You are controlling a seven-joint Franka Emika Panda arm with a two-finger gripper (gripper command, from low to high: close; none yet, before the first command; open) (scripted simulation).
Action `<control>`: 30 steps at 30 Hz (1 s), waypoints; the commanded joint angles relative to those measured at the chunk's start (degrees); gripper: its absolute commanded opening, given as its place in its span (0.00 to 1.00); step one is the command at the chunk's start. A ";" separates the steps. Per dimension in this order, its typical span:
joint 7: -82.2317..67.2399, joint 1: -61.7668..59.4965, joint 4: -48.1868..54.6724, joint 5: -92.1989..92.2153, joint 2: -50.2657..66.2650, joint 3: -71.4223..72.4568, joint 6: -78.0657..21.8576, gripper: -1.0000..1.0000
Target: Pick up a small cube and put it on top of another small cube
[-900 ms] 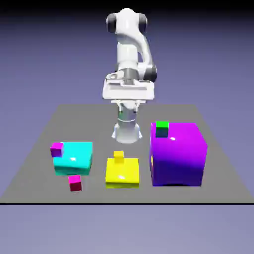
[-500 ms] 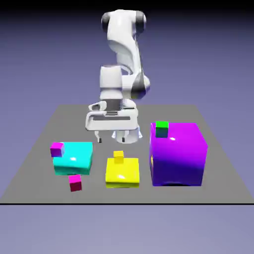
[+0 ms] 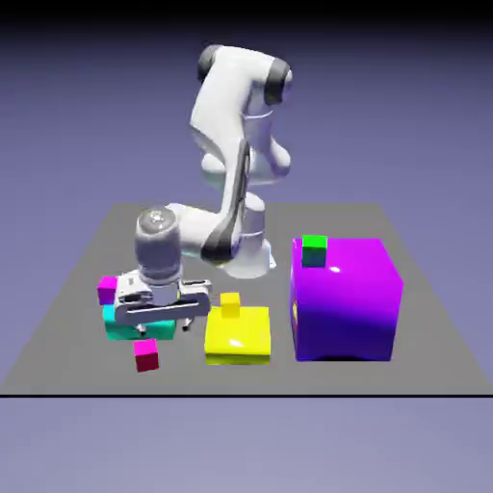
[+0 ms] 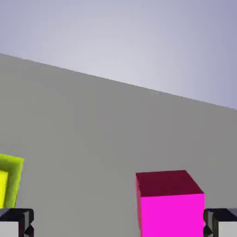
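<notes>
The tiny crimson cube (image 3: 146, 355) sits flat on the grey bench (image 3: 424, 337), near the front edge, just in front of the glossy cyan block (image 3: 123, 329). As a cube it has no long axis; in the hand view one face (image 4: 171, 215) is turned almost squarely to the camera. The tiny magenta-purple cube (image 3: 107, 289) rests on the cyan block's corner. The gripper (image 3: 159, 327) hangs just above the crimson cube, its jaws wide apart and holding nothing. A smooth yellow block (image 3: 239, 335) lies beside it.
</notes>
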 commanded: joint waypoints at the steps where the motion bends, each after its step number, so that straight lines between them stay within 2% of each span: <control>1: -1.34 0.47 1.30 0.26 2.08 -1.24 -1.45 0.50; 4: -3.83 1.34 3.73 0.76 5.95 -3.53 -4.15 0.50; 8: -5.87 -3.00 2.45 4.52 12.88 1.21 4.08 0.50; 9: -5.87 -3.00 2.45 4.52 12.88 1.21 4.08 0.00; 14: -2.67 0.66 3.58 0.10 4.58 -4.03 -5.27 0.00; 25: 16.09 -10.33 1.10 -10.50 -17.59 -12.02 -23.40 0.00; 30: 13.77 -12.50 -5.06 -7.17 -12.63 -10.38 -13.44 0.00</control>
